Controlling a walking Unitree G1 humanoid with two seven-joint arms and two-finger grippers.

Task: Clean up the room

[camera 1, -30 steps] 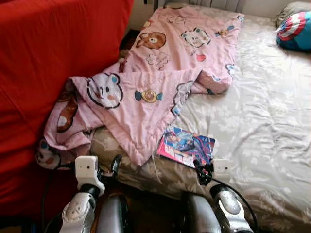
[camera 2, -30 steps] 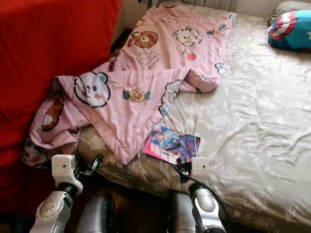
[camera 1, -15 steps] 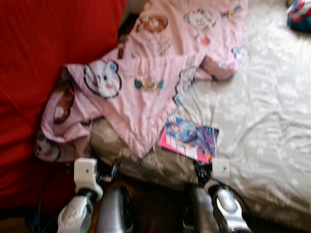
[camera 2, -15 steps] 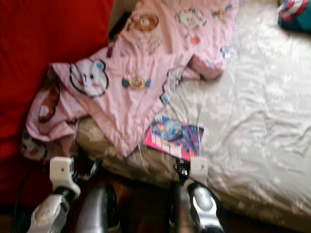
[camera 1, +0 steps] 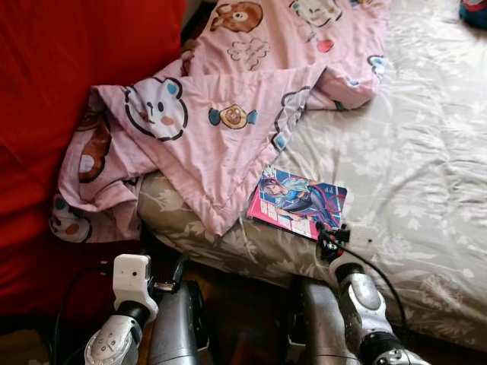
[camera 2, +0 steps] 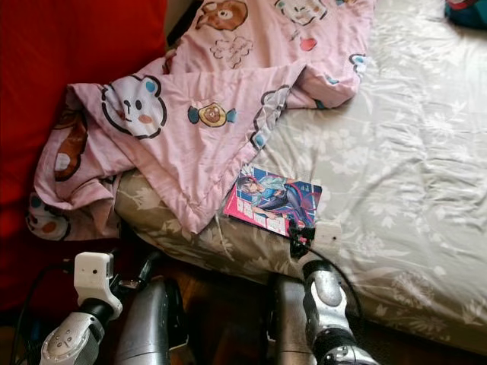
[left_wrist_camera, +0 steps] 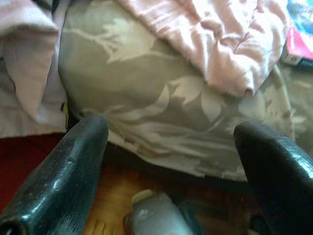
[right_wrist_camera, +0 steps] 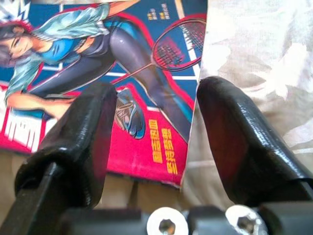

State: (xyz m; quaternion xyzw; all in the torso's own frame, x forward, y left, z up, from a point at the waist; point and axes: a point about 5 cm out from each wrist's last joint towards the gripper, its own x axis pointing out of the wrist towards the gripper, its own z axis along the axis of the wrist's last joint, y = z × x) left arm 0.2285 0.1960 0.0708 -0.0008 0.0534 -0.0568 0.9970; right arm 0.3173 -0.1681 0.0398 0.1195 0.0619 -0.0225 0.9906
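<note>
**Both jaws spread, right one at the book's corner**

The jaws of both grippers are spread apart and hold nothing. The left gripper (left_wrist_camera: pixel 168 147) hangs in front of the near edge of the bed (camera 1: pixel 426 190), a little above the height of the mattress top, and its two black fingers (left_wrist_camera: pixel 63 171) frame the floral sheet without touching it. On the left side stands a big red surface (camera 1: pixel 46 114). Against it, a pink blanket (camera 1: pixel 221 129) with cartoon bears lies crumpled over the near left corner of the bed and stretches along the bed's left edge toward the far side; one folded corner of it points toward the near edge. Just beside this corner lies a comic book (camera 1: pixel 298 202), flat on the sheet near the bed's near edge, cover up, with a pink border and a drawn figure holding a racket. The right gripper (right_wrist_camera: pixel 154 132) is at the book's near right corner: one finger is over the cover, the other over the sheet.
</note>
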